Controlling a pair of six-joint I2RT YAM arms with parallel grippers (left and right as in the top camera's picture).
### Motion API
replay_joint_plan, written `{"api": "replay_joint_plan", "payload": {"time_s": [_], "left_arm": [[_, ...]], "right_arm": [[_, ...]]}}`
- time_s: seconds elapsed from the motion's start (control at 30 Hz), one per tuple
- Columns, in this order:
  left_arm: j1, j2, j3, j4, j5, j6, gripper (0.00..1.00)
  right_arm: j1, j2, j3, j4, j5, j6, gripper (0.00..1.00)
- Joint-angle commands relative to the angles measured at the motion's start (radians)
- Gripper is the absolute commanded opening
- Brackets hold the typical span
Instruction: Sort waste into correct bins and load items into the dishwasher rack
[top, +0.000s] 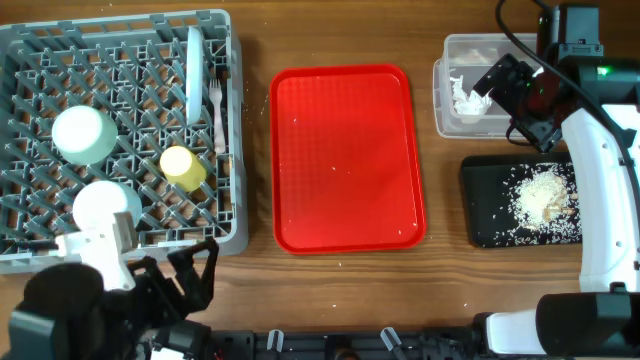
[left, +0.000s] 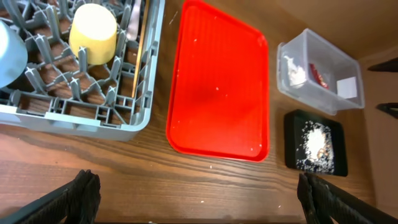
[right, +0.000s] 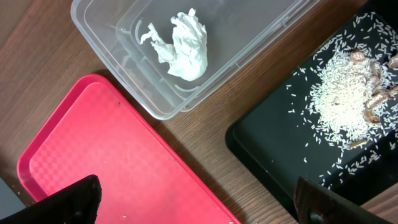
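The grey dishwasher rack (top: 236, 150) holds two mint bowls (top: 84, 133), a yellow cup (top: 183, 167) (left: 93, 34), an upright plate (top: 194, 75) and a white fork (top: 216, 105). A crumpled tissue (right: 180, 43) and a red wrapper (left: 318, 74) lie in the clear tub (top: 440, 100). Rice crumbs (right: 339, 93) cover the black tray (top: 485, 200). My left gripper (left: 199, 199) hangs open over bare wood below the rack's front corner, holding nothing. High up by the clear tub, my right gripper (right: 199, 202) is open and empty.
The large red tray (top: 345, 150) lies mid-table between rack and bins, with a few stray crumbs on it. Bare wood runs along the table's front edge. The right arm's white links (top: 600, 190) stretch over the table's right side.
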Motion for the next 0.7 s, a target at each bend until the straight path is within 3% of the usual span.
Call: {"api": "replay_joint_plan", "payload": {"time_s": [0.0,0.2,0.33,0.5,0.67], "left_arm": [[-0.005,-0.019,-0.010,0.002,0.013,-0.014,1.00],[-0.014,-0.038,-0.061,0.046,-0.011,0.003,1.00],[0.096,-0.190,-0.325,0.225,-0.002,0.181,1.00],[0.180,-0.463,-0.736,0.581,0.016,0.232,1.00],[0.218,-0.590,-1.011,0.986,0.016,0.285,1.00]], "right_arm": [[-0.002,-0.019,0.018,0.002,0.020,0.014,1.00],[-0.002,-0.019,0.019,0.002,0.020,0.015,1.00],[-0.002,-0.019,0.019,0.002,0.020,0.014,1.00],[-0.002,-0.019,0.018,0.002,0.020,0.014,1.00],[-0.002,-0.019,0.018,0.002,0.020,0.015,1.00]]}}
